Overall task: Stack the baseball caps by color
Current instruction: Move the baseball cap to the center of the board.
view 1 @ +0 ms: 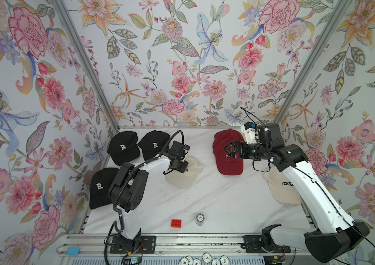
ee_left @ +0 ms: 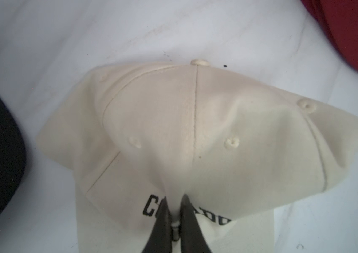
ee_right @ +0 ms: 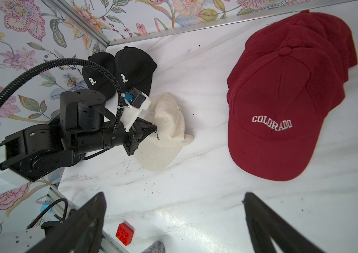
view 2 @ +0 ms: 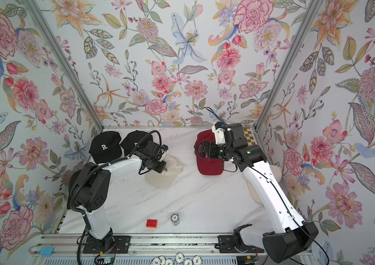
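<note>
Pinched tight in left gripper (ee_left: 174, 204): cream cap (ee_left: 195, 131) crown, mid-table beside black caps (view 1: 123, 146). Gaping, empty, above red stack (ee_right: 283, 98): right gripper (ee_right: 174, 195). Red brick and chip stack centre-front; other cream cap (view 1: 281, 190) at right edge.

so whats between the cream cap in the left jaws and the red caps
Only bare table, from cream cap to red caps; clear in both top views.

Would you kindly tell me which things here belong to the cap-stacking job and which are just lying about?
Job: three black caps, red cap stack, mid-table cream cap, edge cream cap.
Lying about: red brick, chip stack, loose chips on the front rail, blue pad.
</note>
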### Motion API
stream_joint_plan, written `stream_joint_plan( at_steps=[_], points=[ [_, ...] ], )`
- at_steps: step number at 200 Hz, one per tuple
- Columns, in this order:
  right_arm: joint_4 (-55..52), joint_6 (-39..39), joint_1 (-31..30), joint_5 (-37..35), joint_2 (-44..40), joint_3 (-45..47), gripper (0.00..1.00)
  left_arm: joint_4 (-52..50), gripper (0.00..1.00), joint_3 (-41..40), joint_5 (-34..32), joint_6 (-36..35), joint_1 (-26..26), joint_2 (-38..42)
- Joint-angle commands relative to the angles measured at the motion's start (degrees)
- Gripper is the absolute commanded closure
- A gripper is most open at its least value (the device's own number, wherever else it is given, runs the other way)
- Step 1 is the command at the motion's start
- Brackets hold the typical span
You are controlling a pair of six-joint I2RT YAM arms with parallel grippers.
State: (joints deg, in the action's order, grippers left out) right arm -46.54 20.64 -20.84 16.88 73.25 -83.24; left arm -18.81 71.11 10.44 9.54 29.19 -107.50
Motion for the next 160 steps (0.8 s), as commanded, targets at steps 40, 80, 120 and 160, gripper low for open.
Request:
stream_joint_plan(
  at_steps=[40,80,120,160],
  points=[
    [-1.8,-0.9,1.2,-0.61,-1.47,-1.95,0.01,2.89,1.0,5.62,3.61,10.86,0.47,-1.03],
    [-1.84,-0.95,1.82,-0.75,-2.58,-0.83,0.01,4.96,1.0,8.86,2.04,25.23,0.82,-2.44],
    [-1.75,-1.04,2.54,-0.98,-3.9,0.68,0.01,5.27,1.0,12.42,-0.08,34.11,2.12,-6.32],
    [-1.84,-1.0,3.6,-0.61,-5.54,1.92,0.01,0.67,1.0,17.94,-6.21,34.16,4.26,-9.83]
  ],
)
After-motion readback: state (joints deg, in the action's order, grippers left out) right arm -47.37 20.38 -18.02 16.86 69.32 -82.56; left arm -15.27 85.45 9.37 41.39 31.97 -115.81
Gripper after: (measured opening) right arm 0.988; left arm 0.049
